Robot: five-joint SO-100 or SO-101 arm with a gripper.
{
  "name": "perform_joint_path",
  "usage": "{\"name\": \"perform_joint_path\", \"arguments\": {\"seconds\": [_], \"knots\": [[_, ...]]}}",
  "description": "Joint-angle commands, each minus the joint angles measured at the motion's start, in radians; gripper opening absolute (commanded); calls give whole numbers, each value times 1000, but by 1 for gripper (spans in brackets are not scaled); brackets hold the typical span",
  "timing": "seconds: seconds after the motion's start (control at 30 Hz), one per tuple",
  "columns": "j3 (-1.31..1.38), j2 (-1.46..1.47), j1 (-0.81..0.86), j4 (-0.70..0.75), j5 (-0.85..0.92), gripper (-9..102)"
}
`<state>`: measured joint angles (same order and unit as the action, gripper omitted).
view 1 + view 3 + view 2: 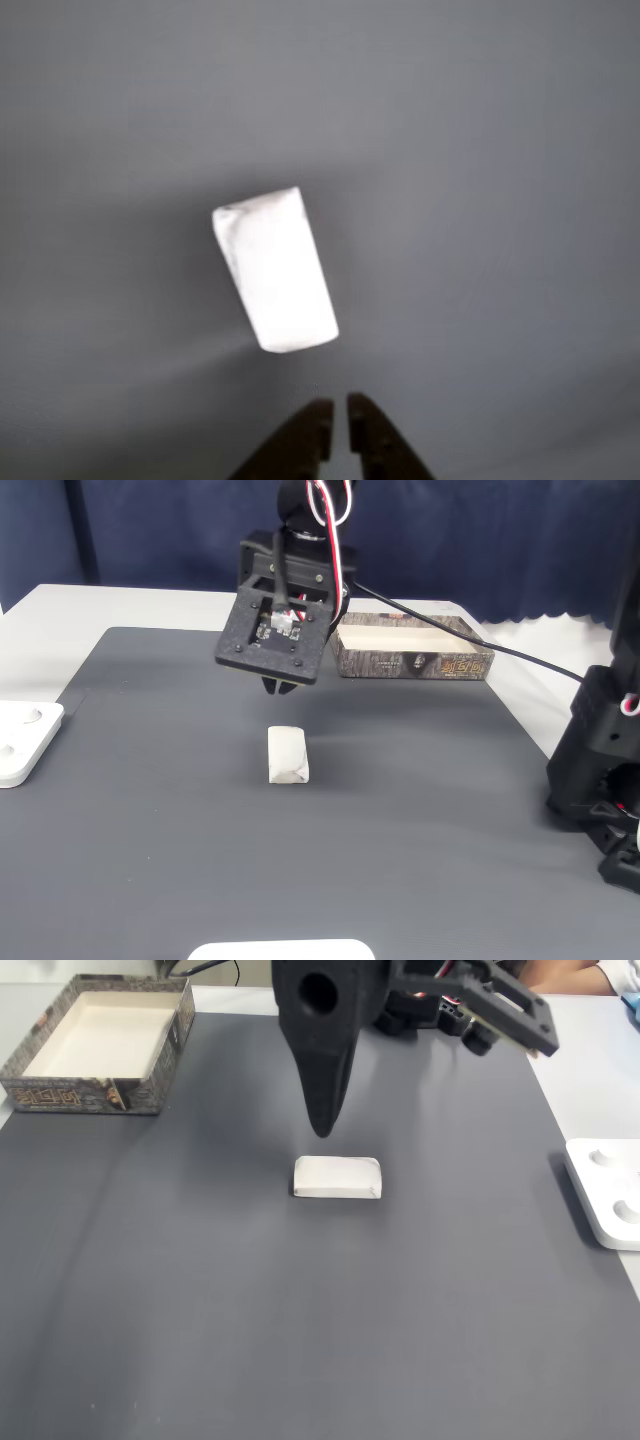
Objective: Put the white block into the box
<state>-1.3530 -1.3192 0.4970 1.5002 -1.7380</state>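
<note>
The white block point(337, 1177) lies flat on the dark grey mat, near its middle. It also shows as the white block point(275, 270) in the other view and as the white block point(287, 755) in a fixed view. My gripper point(322, 1125) hangs point-down just above and beyond the block, not touching it. Its fingers meet with only a thin slit between them and hold nothing, as the gripper point(340, 415) shows at the bottom edge of the other view. The box point(80, 1095) stands open at the mat's far left corner, and appears as the box point(415, 664) behind the arm.
A flat white plastic device point(610, 1195) lies off the mat's right edge, seen again as the device point(20, 742) at the left. A black arm base point(600, 770) stands at the right. A cable point(520, 655) runs over the box. A white object point(280, 950) pokes in at the bottom.
</note>
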Motion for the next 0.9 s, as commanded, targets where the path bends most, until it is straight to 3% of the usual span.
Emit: {"name": "perform_joint_path", "arguments": {"seconds": [0.0, 0.3, 0.87], "knots": [[84, -26, 15, -12, -37, 0], [94, -11, 14, -12, -112, 1], [98, 15, -9, -41, -144, 30]]}}
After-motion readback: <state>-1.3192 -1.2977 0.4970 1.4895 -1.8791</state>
